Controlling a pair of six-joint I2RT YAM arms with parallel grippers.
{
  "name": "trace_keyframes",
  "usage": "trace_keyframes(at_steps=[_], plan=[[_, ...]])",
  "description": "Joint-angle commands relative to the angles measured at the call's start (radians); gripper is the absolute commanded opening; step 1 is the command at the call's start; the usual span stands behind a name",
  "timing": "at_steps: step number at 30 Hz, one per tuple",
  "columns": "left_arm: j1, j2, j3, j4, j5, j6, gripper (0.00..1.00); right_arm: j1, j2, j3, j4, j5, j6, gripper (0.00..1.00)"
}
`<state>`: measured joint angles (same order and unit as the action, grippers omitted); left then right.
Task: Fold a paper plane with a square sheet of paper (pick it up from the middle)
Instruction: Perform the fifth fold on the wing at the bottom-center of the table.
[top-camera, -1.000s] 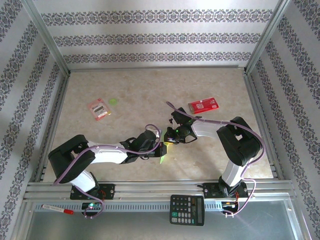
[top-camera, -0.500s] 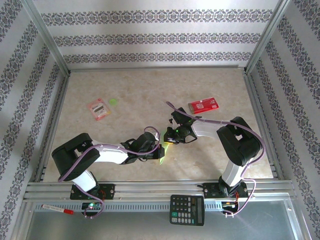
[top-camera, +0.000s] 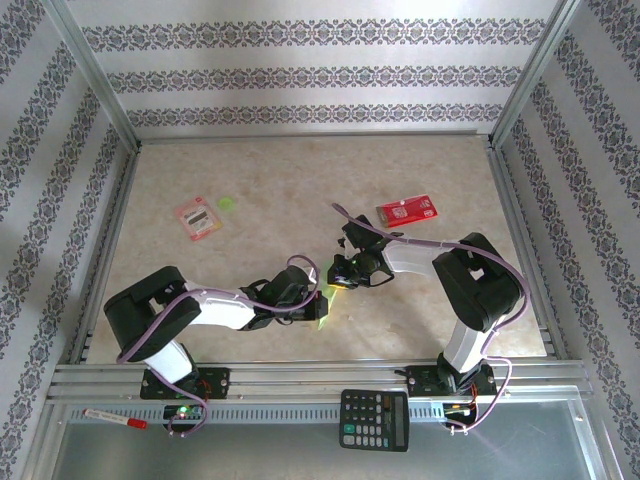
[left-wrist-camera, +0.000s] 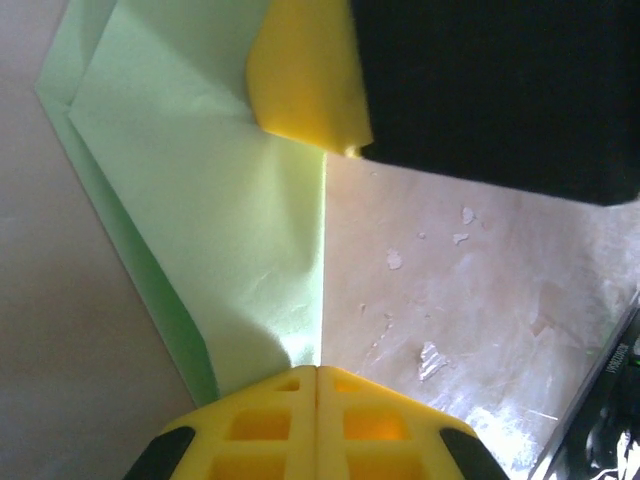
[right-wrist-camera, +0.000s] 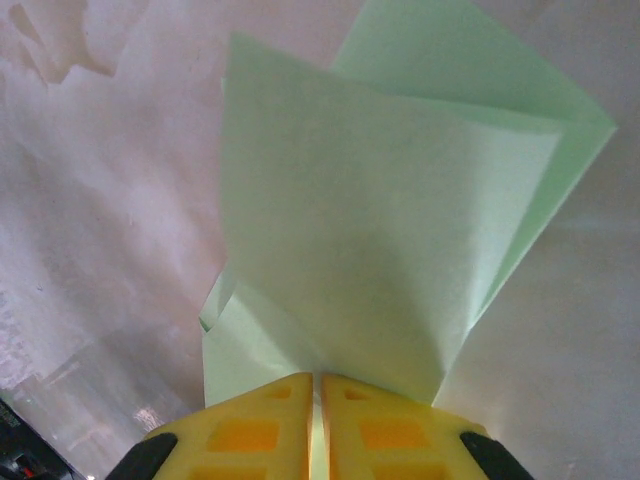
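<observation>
1. left gripper (left-wrist-camera: 318, 385) clenched on the near edge of the paper (left-wrist-camera: 220, 220). any sideways tug here could tear the thin sheet.
2. paper's creased and layered, strung between both arms mid-table (top-camera: 260, 170). slack between the pinches may buckle the fold.
3. right gripper (right-wrist-camera: 315, 400) pinching the far end. if it slips, the flaps could spring open.

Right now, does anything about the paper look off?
The paper is folded askew: a lower layer's edge juts past the upper flap in the left wrist view. White flecks dot the table beside it.
</observation>
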<state>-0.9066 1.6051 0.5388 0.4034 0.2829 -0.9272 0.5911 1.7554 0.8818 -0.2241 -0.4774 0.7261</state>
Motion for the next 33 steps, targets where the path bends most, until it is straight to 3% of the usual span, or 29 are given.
trace_keyframes(at_steps=[1, 8, 21, 33], plan=[[0.005, -0.053, 0.009, -0.054, 0.011, 0.0, 0.08, -0.004, 0.034, -0.003, -0.008, 0.02, -0.005, 0.13], [-0.017, -0.085, 0.013, -0.074, 0.012, -0.007, 0.09, -0.005, 0.038, -0.003, -0.008, 0.023, -0.003, 0.12], [-0.022, -0.036, -0.005, -0.074, 0.011, -0.03, 0.0, -0.005, 0.041, -0.003, -0.008, 0.023, -0.004, 0.12], [0.02, -0.031, 0.015, -0.108, 0.021, 0.018, 0.02, -0.005, 0.037, -0.009, -0.008, 0.017, -0.013, 0.12]])
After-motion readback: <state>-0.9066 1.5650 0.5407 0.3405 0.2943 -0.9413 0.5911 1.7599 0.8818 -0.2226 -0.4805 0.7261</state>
